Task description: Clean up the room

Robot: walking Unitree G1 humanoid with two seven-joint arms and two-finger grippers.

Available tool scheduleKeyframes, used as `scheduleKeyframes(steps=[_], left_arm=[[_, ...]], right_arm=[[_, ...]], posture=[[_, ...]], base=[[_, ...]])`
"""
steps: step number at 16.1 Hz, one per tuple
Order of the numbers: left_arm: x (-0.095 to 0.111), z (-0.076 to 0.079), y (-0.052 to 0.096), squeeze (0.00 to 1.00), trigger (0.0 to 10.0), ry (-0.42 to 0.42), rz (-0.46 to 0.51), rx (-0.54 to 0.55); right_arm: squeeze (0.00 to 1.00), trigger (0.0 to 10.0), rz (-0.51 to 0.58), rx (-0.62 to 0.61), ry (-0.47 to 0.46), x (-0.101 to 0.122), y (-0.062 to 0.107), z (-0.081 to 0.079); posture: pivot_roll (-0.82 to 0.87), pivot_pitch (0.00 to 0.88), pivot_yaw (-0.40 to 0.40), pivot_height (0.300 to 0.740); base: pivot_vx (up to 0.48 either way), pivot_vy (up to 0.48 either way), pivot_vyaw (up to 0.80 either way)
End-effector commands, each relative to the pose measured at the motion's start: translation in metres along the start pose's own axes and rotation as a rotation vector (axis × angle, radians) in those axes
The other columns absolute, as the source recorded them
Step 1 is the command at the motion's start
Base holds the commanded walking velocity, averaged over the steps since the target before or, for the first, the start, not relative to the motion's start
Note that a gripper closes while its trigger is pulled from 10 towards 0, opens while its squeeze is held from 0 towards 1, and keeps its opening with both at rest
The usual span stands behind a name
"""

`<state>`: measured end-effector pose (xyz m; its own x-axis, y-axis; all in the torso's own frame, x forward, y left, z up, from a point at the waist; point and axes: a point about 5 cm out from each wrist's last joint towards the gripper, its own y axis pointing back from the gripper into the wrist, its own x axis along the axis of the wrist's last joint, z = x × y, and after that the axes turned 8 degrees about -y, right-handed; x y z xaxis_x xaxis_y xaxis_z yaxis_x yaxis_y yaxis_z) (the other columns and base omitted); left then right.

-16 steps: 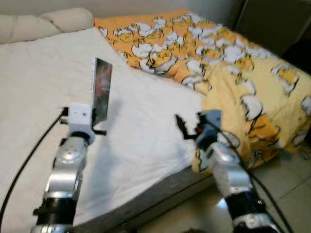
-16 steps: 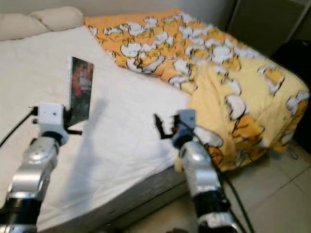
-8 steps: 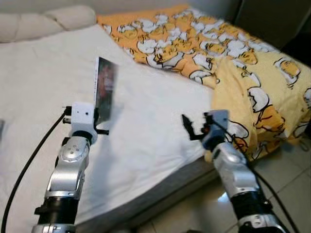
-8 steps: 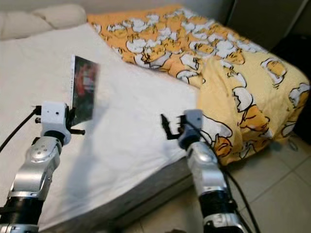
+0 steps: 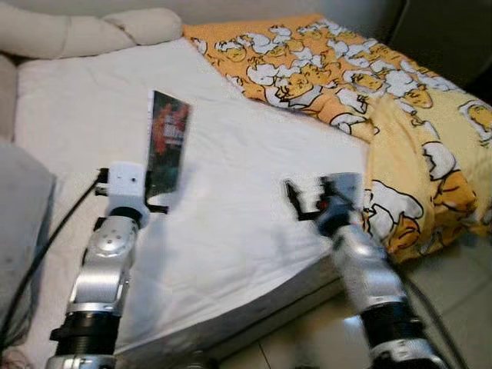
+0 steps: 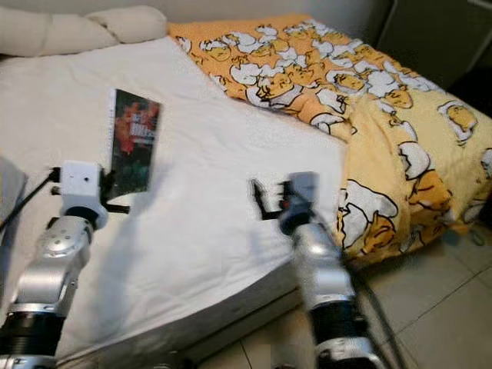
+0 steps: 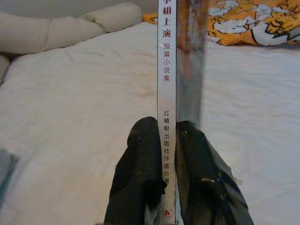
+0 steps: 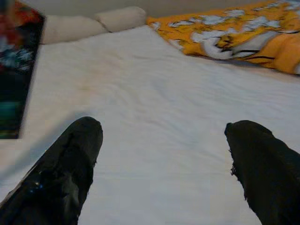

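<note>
My left gripper (image 5: 156, 188) is shut on a thin book (image 5: 167, 143) with a dark red and black cover, held upright above the white bed (image 5: 231, 200). In the left wrist view the two fingers (image 7: 140, 159) pinch the book's white spine (image 7: 167, 93), which carries printed characters. My right gripper (image 5: 306, 201) stands open above the bed's near edge, with nothing between its fingers (image 8: 70, 164). The book's cover (image 8: 16, 65) shows at the side of the right wrist view.
An orange and yellow patterned duvet (image 5: 369, 84) lies bunched over the bed's right side and hangs toward the tiled floor (image 6: 438, 307). Beige pillows (image 5: 84, 31) lie at the head. A grey cushion (image 5: 19, 231) sits at the left edge.
The camera view has shifted, bringing the grey cushion in at the left. Both arms keep their pose, the book still held upright.
</note>
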<state>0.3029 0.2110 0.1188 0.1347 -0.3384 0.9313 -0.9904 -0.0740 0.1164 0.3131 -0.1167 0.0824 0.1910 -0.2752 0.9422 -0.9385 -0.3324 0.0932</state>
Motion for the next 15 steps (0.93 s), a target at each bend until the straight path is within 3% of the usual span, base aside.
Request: scheduleKeyframes(steps=[1,8,15], left_arm=[[0.0151,0.0030,-0.0022,0.00,10.0,-0.002,0.063,-0.003],[0.0148,0.0035,-0.0023,0.00,10.0,0.000,0.060,-0.003],[0.0121,0.0056,-0.0028,0.00,10.0,0.047,0.032,-0.012]], right_arm=[[0.00,10.0,0.006,-0.021,0.026,0.0046,0.0021,0.0092],[0.00,10.0,0.000,-0.014,0.030,0.0039,0.0021,0.0086],[0.00,10.0,-0.004,-0.007,0.018,0.0039,0.0031,0.0107]], posture=[[0.00,0.000,-0.002,0.740],[0.00,0.000,-0.003,0.740],[0.00,0.000,-0.004,0.740]], base=[[0.000,0.311,0.00],[0.000,0.305,0.00],[0.000,0.000,0.00]])
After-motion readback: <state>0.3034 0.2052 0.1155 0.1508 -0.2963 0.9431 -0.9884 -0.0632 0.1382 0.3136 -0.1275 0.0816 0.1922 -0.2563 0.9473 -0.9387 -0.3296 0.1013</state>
